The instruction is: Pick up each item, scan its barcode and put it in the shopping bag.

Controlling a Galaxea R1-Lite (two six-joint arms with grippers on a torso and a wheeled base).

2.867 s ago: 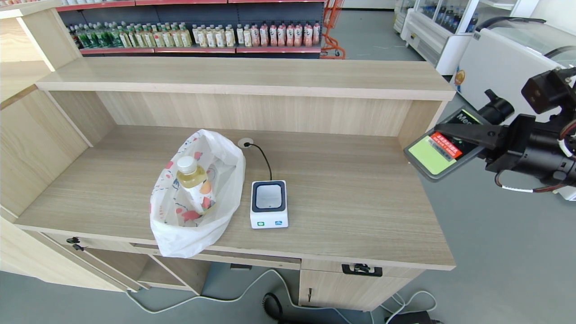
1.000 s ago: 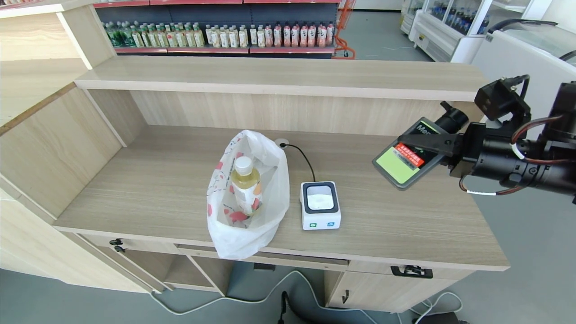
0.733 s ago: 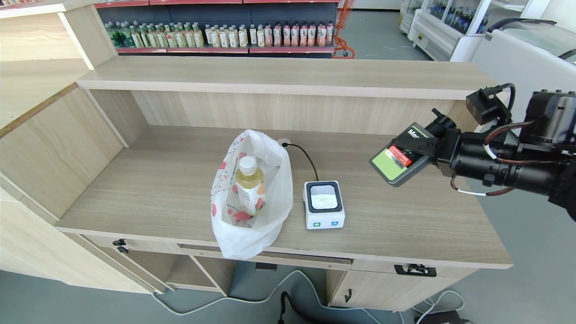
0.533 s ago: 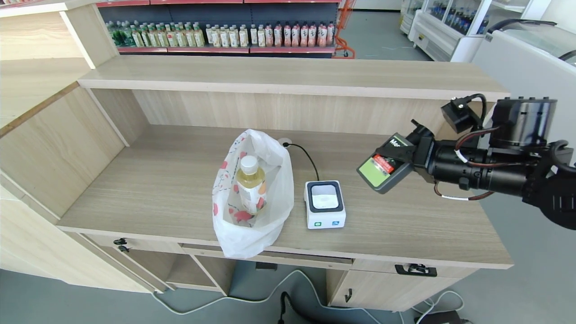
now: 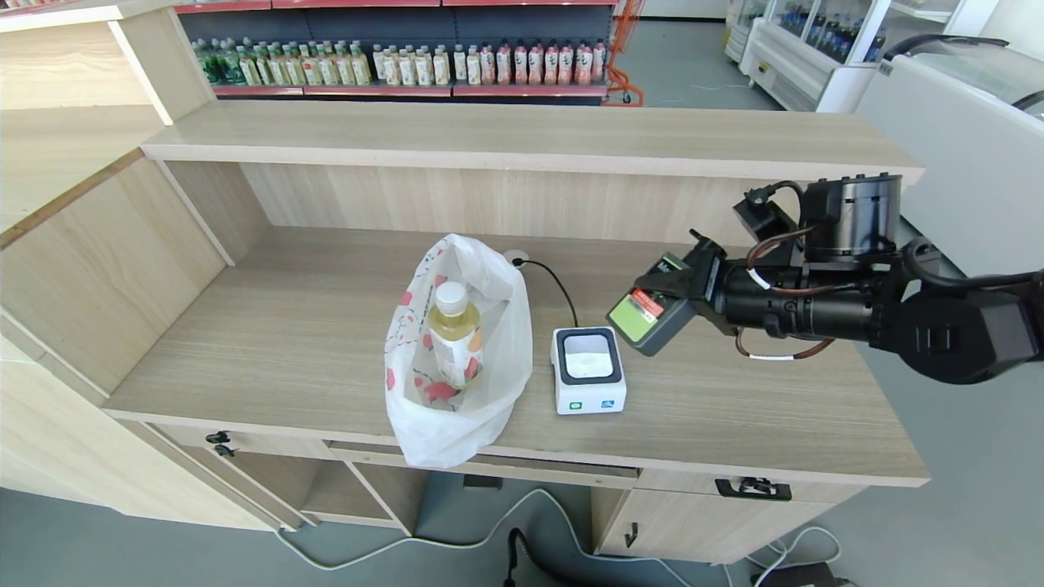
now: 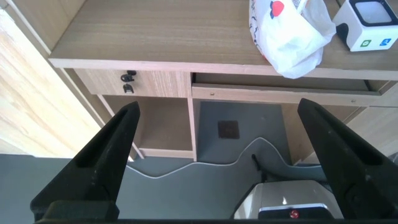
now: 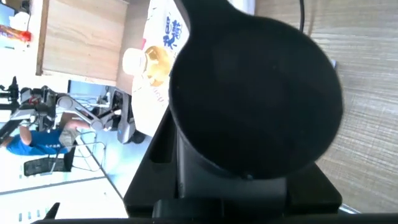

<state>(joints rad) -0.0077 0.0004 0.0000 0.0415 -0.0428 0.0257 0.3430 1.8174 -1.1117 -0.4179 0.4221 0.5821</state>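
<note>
My right gripper (image 5: 683, 293) is shut on a dark flat pack (image 5: 648, 315) with a green and red label. It holds the pack tilted in the air, just right of and above the white barcode scanner (image 5: 589, 369) on the counter. The same pack (image 7: 255, 93) looms dark in the right wrist view. Left of the scanner stands the white shopping bag (image 5: 457, 359) with a yellow drink bottle (image 5: 451, 330) upright inside. My left gripper (image 6: 221, 162) hangs open in front of and above the counter's front edge, with the bag (image 6: 289, 31) and scanner (image 6: 367, 22) beyond it.
The wooden counter (image 5: 310, 326) has a raised back ledge (image 5: 522, 134) and side walls. A black cable (image 5: 555, 285) runs from the scanner to a hole at the back. Drawers and an open shelf (image 6: 161, 124) sit under the counter. Freezers (image 5: 938, 106) stand to the right.
The head camera shifted at first. Since then my right arm has carried the pack left and down, from beyond the counter's right end to just beside the scanner. Bag, bottle and scanner stayed put.
</note>
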